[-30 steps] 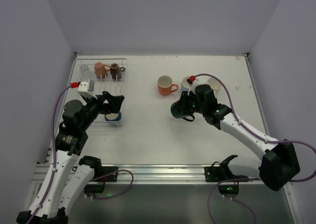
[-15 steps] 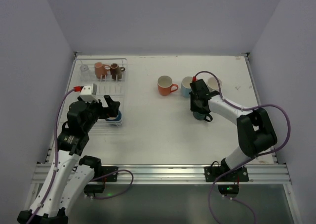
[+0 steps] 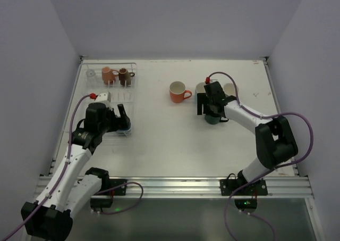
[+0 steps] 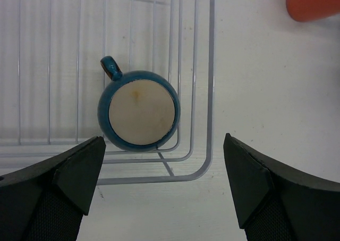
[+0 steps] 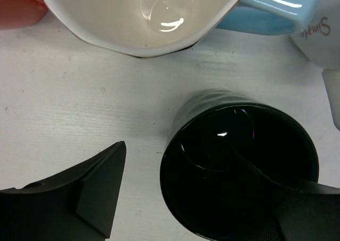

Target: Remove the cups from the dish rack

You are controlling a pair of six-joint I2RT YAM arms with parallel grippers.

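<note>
Navy cup (image 4: 139,112) inverted in dish rack (image 4: 211,65), dark green cup (image 5: 239,166) upright

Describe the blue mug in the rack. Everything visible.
The blue mug stands upside down in a corner of the dish rack, resting on its wires. Glossy dark-blue glaze, looks ceramic; bare beige base faces up; small loop handle points into the rack. The open left tool hangs over it, not touching.

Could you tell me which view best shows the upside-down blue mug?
The left wrist view: the glossy blue handled mug sits unobstructed, base up. Top external shows only a sliver under the left end effector; right wrist misses it.
</note>
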